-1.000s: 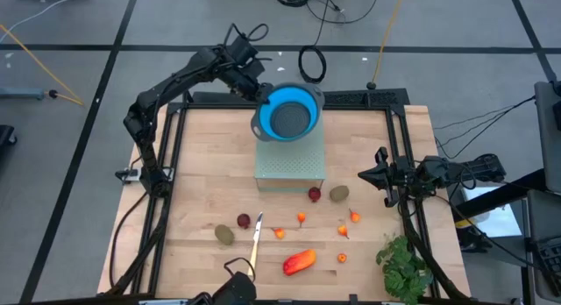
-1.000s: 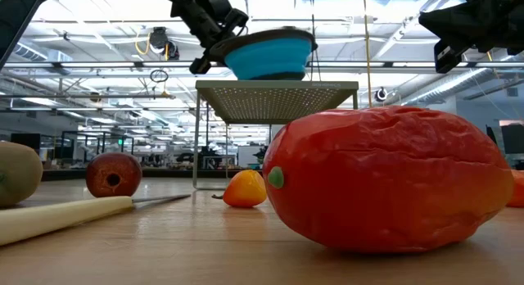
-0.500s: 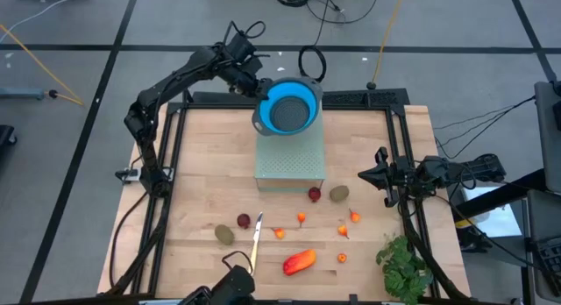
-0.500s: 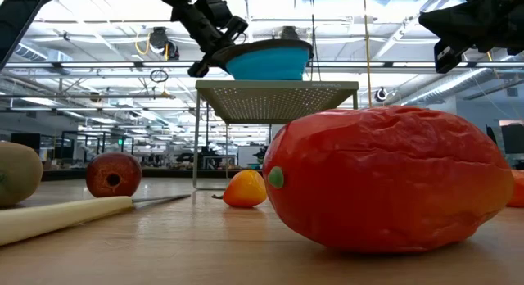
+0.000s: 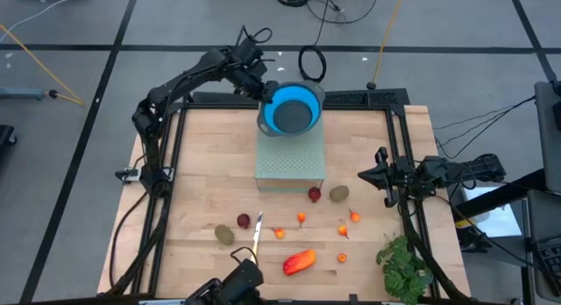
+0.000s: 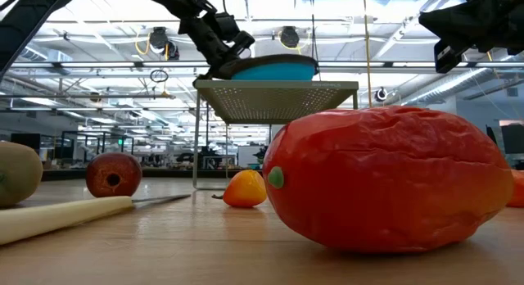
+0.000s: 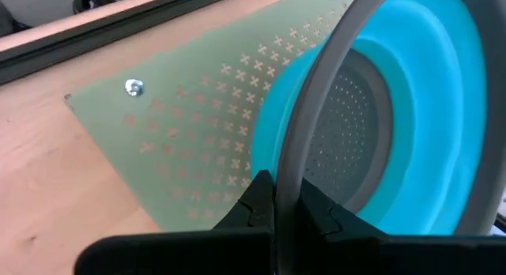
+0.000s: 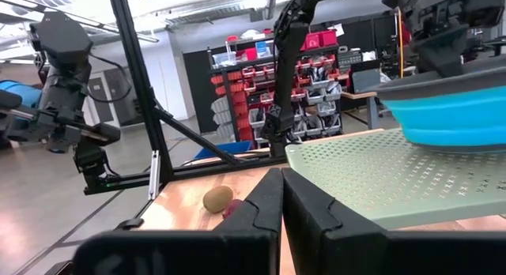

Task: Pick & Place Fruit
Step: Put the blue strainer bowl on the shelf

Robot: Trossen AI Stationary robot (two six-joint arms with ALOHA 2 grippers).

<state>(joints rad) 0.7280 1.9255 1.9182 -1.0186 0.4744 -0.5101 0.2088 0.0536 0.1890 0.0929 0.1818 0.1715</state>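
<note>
Two dark jointed arms (image 5: 180,81), black cables, black wedge-shaped end effector fingers (image 8: 265,208)

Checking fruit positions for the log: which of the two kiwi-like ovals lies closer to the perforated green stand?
The kiwi-like oval just off the perforated green stand's right front corner, next to a dark red ball. The other kiwi-like oval sits farther forward, left of the knife.

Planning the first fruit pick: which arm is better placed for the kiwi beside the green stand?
Right, probably. Its end effector is shut on nothing, hanging just right of the kiwi. The left end effector is shut on the blue colander's rim, on the stand.
</note>
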